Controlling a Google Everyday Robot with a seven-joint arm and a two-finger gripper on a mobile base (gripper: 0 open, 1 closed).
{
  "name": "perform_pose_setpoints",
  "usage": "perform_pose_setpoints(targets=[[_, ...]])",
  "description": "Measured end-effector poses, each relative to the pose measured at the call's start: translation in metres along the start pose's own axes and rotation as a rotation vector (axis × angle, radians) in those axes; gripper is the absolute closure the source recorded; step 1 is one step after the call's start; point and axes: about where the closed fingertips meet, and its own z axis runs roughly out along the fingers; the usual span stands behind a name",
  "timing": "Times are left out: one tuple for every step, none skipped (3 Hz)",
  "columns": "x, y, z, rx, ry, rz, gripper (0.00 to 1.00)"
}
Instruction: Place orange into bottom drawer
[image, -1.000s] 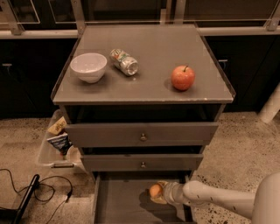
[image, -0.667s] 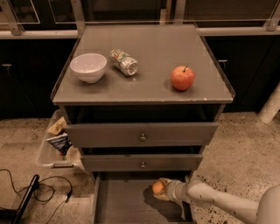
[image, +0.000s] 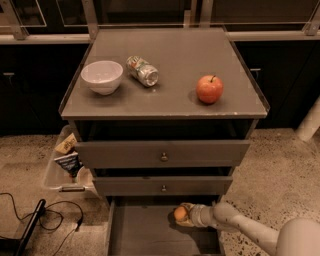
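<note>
The orange is a small round orange fruit held in my gripper over the floor of the bottom drawer, which is pulled out below the two upper drawers. My pale arm reaches in from the lower right, and the gripper sits at the drawer's back right part, just under the middle drawer front. The gripper is shut on the orange. I cannot tell whether the orange touches the drawer floor.
On the cabinet top stand a white bowl, a tipped can and a red apple. A clear bin with snack packs sits left of the cabinet. Black cables lie on the floor at lower left.
My gripper with the orange has moved down and back toward the rear of the bottom drawer. Nothing on the cabinet top has moved.
</note>
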Motion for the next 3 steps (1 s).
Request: perform_pose_setpoints(targets=[[0.011,0.004,0.015,-0.037,0.018,-0.027,1.0],[0.014,0.018,0.033,-0.076,0.048,-0.066,1.0],[0.009,0.044,0.05,-0.141,0.046,-0.093,1.0]])
